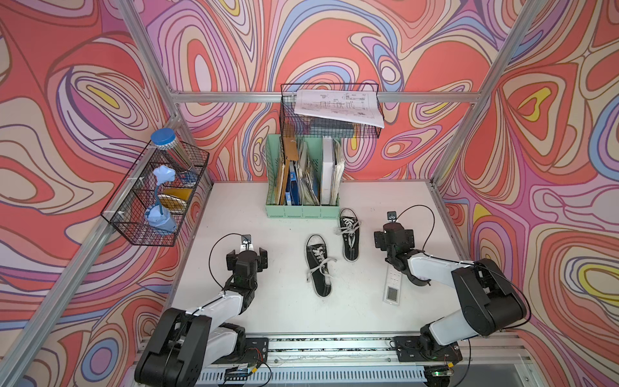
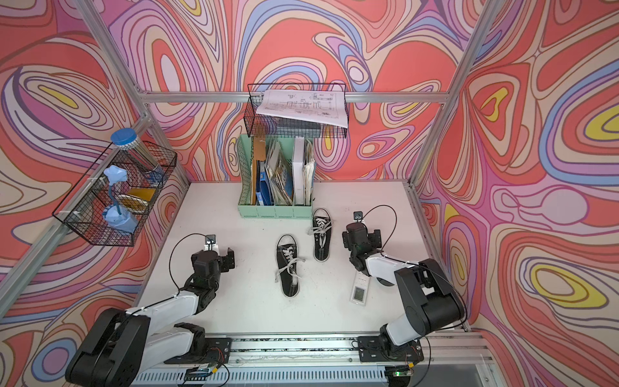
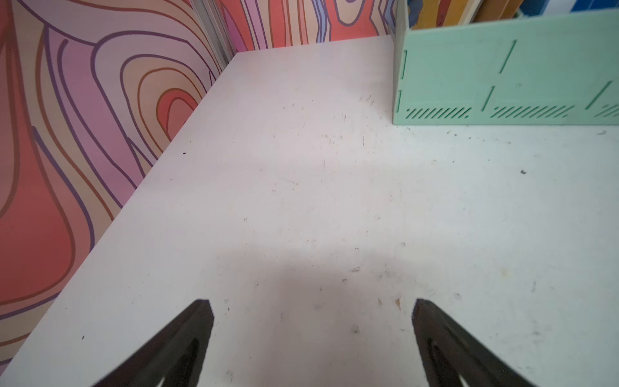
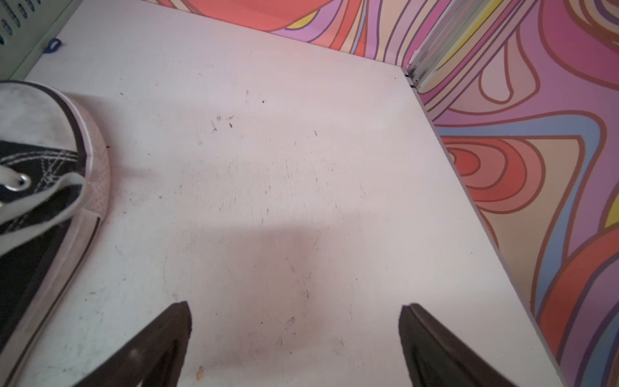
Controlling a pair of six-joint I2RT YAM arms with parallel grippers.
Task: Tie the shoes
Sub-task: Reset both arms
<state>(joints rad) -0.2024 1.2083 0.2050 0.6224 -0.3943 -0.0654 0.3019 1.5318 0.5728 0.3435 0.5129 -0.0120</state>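
your left gripper (image 3: 311, 310) is wide apart and holds nothing, over the table (image 3: 301, 167). the near shoe (image 1: 319, 266) and the far shoe (image 1: 349, 234) lie in the middle, laces (image 1: 331, 260) loose. your right gripper (image 4: 294, 310) is wide apart, empty, beside the far shoe.

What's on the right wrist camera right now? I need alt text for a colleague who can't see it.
The right claw hangs open over bare white table, holding nothing. One black sneaker lies partly in frame beside it, untouched, with a white lace draped over its side. A swirly patterned wall stands beyond the table's edge.
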